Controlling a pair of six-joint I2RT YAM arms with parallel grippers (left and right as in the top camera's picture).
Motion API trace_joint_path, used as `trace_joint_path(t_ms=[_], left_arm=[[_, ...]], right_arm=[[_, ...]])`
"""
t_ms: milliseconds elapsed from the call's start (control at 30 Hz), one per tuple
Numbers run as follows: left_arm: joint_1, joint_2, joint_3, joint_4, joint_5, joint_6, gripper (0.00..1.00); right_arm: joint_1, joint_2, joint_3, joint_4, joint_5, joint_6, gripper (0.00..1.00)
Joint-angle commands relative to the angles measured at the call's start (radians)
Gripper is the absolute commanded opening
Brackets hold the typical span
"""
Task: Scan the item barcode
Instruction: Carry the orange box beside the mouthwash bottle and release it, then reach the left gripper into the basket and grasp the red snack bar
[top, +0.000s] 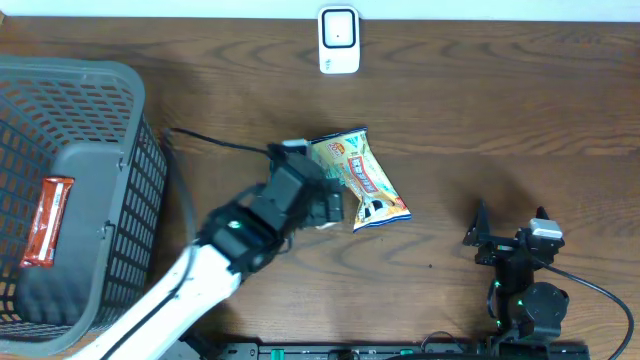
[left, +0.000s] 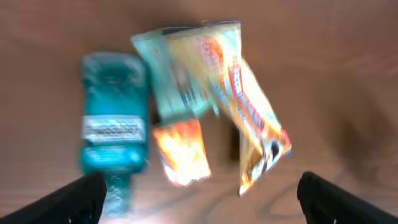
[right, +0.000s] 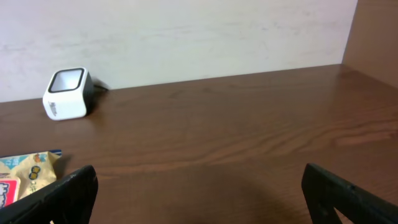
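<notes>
A yellow and orange snack bag (top: 366, 180) (left: 252, 109) lies on the wooden table in the middle. In the blurred left wrist view a teal bottle (left: 114, 130), a pale green packet (left: 177, 81) and a small orange packet (left: 181, 152) lie beside it. My left gripper (top: 325, 205) (left: 202, 205) hovers over this pile, open, with nothing between its fingers. The white barcode scanner (top: 339, 40) (right: 67, 93) stands at the far edge. My right gripper (top: 510, 225) (right: 202, 199) rests open at the near right, empty, apart from the items.
A grey mesh basket (top: 120, 150) fills the left side, with a red packet (top: 48, 220) inside. A black cable (top: 215, 142) runs from the basket towards the left arm. A pale wall (right: 186, 31) rises behind the scanner.
</notes>
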Motion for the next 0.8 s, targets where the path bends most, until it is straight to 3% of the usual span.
trace_joint_path(t_ms=[0,200,333,567,667,767], left_arm=[[0.112,-0.077,0.167,-0.115,-0.083,0.169,0.98],[0.346,-0.1,0.462,-0.328,-0.214,0.245,0.98],[0.599,-0.101,0.591,-0.396,-0.264,0.24,0.98],[0.998,-0.067,0.577,-0.539,-0.264,0.063,0.98],[1.127,-0.025,0.54,-0.542,-0.265,0.062,0.98],[1.235,0.039,0.471,-0.473,-0.265,0.157,0.94]], right_arm=[[0.007,-0.005,-0.002,-0.004,0.005,0.012,0.99],[0.007,-0.005,-0.002,-0.004,0.005,0.012,0.99],[0.007,-0.005,-0.002,-0.004,0.005,0.012,0.99],[0.007,-0.005,-0.002,-0.004,0.005,0.012,0.99],[0.007,-0.005,-0.002,-0.004,0.005,0.012,0.99],[0.007,-0.005,-0.002,-0.004,0.005,0.012,0.99]])
